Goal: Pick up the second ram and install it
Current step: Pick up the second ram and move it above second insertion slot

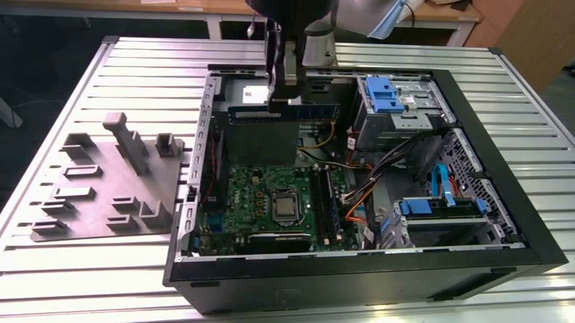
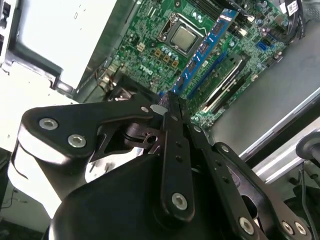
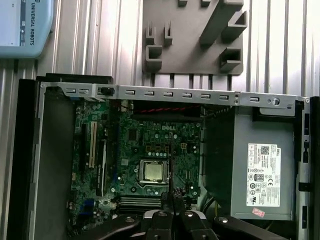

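Pinching second ram [image 1: 314, 110] | claw [image 1: 285, 101] pressed on it, above motherboard [image 1: 260, 192]; contact hidden

On ribbed silver metal table [image 1: 144, 67]: open black metal computer case [image 1: 359, 272], grey plastic holder tray [image 1: 90, 202] beside it, exterior view's left. Inside case lies green motherboard [image 1: 260, 192]. Slim dark-blue memory stick [image 1: 310, 113], in black gripper [image 1: 285, 102], hangs above case.
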`<act>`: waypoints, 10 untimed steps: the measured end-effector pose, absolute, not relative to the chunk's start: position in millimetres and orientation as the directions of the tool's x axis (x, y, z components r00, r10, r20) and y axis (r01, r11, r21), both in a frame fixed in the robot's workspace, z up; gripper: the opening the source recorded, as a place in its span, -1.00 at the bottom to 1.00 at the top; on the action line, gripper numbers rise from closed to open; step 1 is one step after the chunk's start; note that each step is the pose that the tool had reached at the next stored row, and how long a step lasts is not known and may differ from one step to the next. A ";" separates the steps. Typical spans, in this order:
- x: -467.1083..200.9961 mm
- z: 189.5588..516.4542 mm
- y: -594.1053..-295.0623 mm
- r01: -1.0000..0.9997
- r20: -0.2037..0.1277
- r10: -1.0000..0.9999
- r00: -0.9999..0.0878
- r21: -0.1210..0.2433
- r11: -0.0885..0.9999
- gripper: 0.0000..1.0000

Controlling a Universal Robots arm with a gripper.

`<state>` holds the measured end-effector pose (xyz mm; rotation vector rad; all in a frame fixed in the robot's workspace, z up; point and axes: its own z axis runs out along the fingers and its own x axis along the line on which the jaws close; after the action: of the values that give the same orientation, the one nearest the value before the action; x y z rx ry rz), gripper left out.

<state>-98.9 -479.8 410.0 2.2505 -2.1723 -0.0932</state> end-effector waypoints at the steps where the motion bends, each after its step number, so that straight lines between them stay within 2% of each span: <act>1: -97.9 408.1 -479.9 -0.998 -0.034 -0.999 0.033 0.050 -0.035 -0.76; 10: -94.7 393.7 -480.0 -0.999 -0.034 -0.999 0.015 0.050 -0.016 -0.76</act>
<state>-94.7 -480.0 393.7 2.2292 -2.1950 -0.0935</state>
